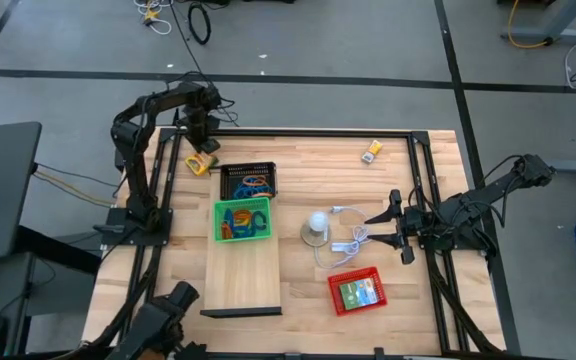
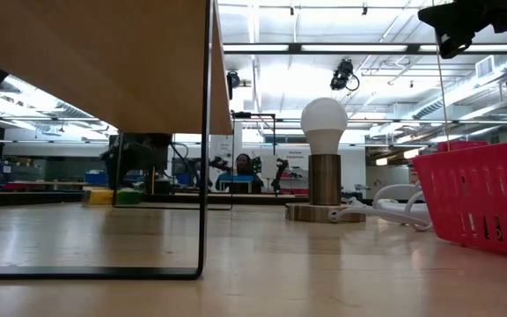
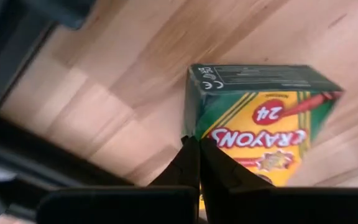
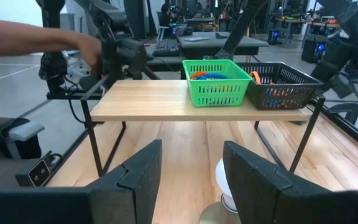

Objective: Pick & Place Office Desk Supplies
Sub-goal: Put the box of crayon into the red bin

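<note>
A green and yellow crayon box (image 1: 201, 163) lies flat on the table near its far left corner. My left gripper (image 1: 200, 146) hangs over it, shut, its fingertips (image 3: 199, 148) at one long edge of the box (image 3: 260, 121). A small yellow item (image 1: 372, 152) lies near the far right corner. Coloured loop clips fill the black tray (image 1: 226, 185) and the green tray (image 1: 218, 222). A green card box (image 1: 358, 292) sits in the red tray (image 1: 340, 306). My right gripper (image 1: 390, 225) waits open at the right, touching nothing. My left gripper comes down from above with its fingers shut, and their tips (image 3: 191, 155) stand at the crayon box's long edge (image 3: 188, 124). I cannot tell whether they touch it. The box lies flat on the table.
The black and green trays stand on a raised pale wooden board (image 1: 243, 275) with black legs. A bulb lamp (image 1: 316, 225) and its white cable (image 1: 348, 240) lie between the board and my right gripper (image 4: 191, 152). A person's arm (image 4: 36, 37) shows beyond the table.
</note>
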You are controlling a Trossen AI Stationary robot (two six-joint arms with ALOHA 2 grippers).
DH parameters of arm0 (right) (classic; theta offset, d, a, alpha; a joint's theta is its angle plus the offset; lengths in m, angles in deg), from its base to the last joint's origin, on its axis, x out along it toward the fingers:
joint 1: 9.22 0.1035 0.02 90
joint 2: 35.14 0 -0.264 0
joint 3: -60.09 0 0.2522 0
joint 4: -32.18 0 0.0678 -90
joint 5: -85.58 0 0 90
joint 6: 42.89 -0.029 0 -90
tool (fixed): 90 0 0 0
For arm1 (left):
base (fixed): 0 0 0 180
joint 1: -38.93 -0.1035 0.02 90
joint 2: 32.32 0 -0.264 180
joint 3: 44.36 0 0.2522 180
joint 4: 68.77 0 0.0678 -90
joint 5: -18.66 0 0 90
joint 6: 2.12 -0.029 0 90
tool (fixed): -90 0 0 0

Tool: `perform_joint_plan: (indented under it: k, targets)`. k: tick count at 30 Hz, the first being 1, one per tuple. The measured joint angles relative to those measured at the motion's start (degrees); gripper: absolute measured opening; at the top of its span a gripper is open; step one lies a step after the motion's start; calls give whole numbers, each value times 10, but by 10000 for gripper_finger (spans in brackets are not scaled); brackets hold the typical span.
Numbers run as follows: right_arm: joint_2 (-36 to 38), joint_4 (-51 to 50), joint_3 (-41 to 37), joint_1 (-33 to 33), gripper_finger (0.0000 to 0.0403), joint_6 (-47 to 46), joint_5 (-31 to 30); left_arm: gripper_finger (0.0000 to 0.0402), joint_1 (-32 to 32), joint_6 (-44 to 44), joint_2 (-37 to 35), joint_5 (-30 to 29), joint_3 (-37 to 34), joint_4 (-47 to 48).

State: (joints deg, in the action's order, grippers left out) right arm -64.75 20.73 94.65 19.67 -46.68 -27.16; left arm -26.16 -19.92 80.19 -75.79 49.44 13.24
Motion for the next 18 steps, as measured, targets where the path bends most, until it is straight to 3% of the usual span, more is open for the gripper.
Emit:
perform_joint_plan:
  k: [18]
  targets:
    - [0, 0, 0, 0, 181, 4, 0, 0, 40, 20, -89, -2, 3, 65]
